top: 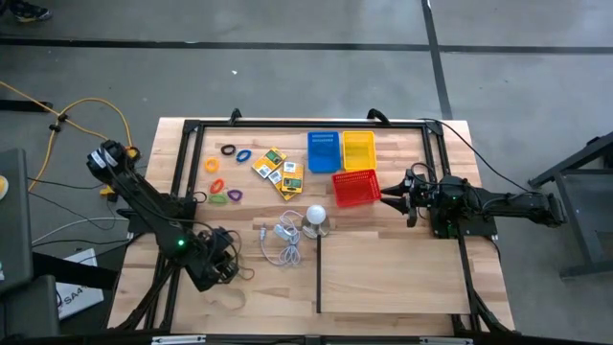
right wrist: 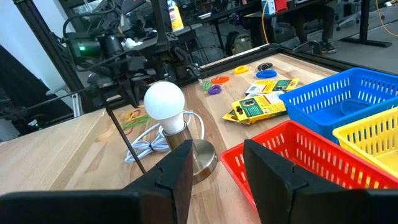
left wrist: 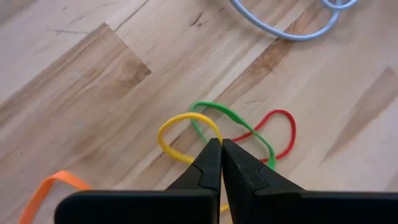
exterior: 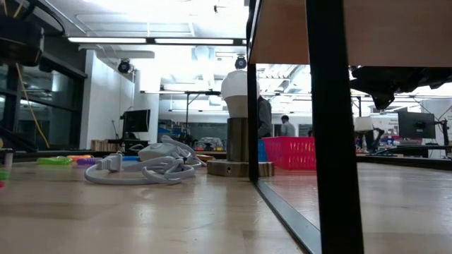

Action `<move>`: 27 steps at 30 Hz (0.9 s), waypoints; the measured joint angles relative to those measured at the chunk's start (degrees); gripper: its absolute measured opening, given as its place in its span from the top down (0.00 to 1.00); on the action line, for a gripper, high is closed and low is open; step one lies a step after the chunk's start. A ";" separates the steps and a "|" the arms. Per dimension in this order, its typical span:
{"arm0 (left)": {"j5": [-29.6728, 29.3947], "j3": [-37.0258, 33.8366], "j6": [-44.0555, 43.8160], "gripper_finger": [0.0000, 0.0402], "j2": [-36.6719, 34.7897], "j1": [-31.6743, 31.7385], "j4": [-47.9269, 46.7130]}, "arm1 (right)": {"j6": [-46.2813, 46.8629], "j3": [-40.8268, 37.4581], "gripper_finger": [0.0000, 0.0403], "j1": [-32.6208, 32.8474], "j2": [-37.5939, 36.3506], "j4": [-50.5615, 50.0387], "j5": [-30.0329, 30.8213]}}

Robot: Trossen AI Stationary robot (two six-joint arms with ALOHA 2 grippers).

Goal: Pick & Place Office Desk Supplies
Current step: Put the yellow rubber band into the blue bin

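No text could be read: the printing on the yellow-and-green packets (right wrist: 258, 107) was too small, and nothing else bore legible lettering.

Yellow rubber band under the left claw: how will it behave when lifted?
Probably floppy: the yellow rubber band is a thin loop lying flat. It looks very light, so it may dangle and stretch. It overlaps the green band, which crosses the red band, so the shut left claw might drag those along.
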 joint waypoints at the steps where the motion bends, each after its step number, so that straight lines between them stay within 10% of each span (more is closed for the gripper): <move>1: -0.51 0.00 -0.03 1.00 -0.09 -0.23 -0.29 | 0.00 0.00 0.68 0.00 0.00 0.00 0.01; 27: -29.60 -0.02 10.80 1.00 -16.78 -10.40 0.59 | 0.00 0.01 0.68 0.01 0.00 0.00 0.02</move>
